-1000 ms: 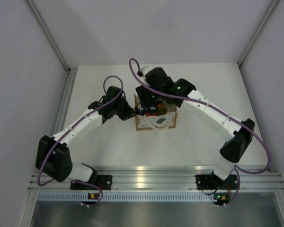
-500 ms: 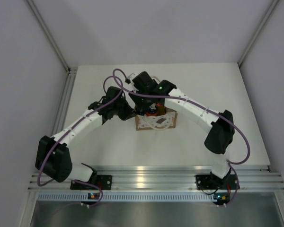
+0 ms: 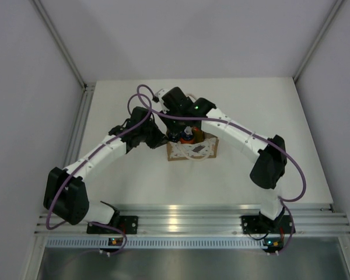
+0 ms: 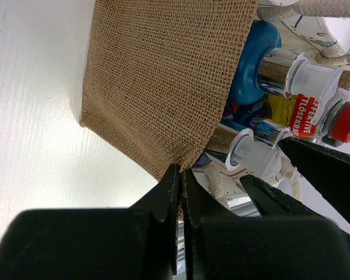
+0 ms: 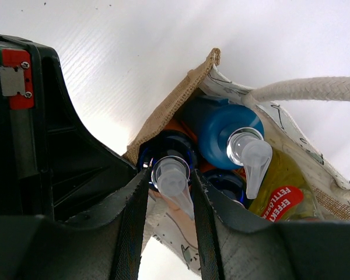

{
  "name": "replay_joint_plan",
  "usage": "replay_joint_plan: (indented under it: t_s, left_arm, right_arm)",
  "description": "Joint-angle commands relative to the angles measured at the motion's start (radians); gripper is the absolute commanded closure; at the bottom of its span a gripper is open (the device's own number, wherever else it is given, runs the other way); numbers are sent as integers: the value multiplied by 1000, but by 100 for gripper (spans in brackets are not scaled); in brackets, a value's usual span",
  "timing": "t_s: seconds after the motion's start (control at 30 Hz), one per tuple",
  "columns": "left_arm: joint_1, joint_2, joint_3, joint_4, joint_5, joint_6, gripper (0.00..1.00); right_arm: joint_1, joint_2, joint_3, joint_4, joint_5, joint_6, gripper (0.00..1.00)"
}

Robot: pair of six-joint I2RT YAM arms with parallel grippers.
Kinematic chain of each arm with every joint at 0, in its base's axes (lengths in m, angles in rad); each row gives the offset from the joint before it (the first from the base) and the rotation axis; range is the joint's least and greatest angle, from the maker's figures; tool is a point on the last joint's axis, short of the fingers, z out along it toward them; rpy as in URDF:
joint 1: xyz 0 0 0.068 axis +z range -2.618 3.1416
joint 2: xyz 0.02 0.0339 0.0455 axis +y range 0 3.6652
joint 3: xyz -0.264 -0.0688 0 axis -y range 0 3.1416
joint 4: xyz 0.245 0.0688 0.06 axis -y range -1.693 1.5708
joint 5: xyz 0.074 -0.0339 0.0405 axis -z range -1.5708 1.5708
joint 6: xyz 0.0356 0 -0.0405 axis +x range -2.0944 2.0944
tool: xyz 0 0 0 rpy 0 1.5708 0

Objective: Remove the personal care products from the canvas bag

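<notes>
The canvas bag (image 3: pixel 193 153) stands mid-table with its top open. My left gripper (image 3: pixel 163 140) is shut on the bag's left burlap wall (image 4: pixel 163 76), pinching its rim (image 4: pixel 181 175). My right gripper (image 3: pixel 183 133) reaches down into the bag. Its fingers close on either side of the clear pump head of an orange bottle with a dark blue top (image 5: pixel 170 175). Beside it stand a second blue-topped bottle (image 5: pixel 221 125), a third blue top (image 5: pixel 224 181) and the yellow bottle with a red label (image 5: pixel 280 181). The yellow bottle's red cap (image 4: pixel 347 122) shows in the left wrist view. The clear bottle is hidden.
A white rope handle (image 5: pixel 315 88) arches over the bag's opening, close to the right of my right gripper. The two arms meet over the bag's left side. White walls enclose the table on three sides, and an aluminium rail (image 3: pixel 186 221) runs along its near edge.
My right arm has swung left and lowered its gripper into the bag's left side, over the bottles. My left arm has held still on the bag's wall.
</notes>
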State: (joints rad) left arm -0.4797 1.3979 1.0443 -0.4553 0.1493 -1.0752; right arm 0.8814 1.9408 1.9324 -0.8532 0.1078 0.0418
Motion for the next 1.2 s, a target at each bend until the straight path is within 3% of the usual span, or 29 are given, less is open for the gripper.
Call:
replay_joint_plan:
  t_s: [0.0, 0.57, 0.8, 1.0, 1.17]
  left_arm:
    - [-7, 15, -29, 7, -13, -3, 100]
    - [-5, 18, -27, 6, -19, -12, 100]
    - [-5, 16, -27, 6, -21, -14, 100]
    - [-7, 16, -26, 7, -24, -15, 100]
    - [-7, 13, -24, 6, -28, -15, 100]
  right_arm:
    - [4, 12, 30, 42, -11, -14, 66]
    - [2, -5, -29, 45, -14, -3, 66]
    - [2, -2, -30, 43, -20, -5, 78]
    - [2, 3, -35, 45, -20, -5, 79]
    - [2, 12, -52, 49, -22, -5, 74]
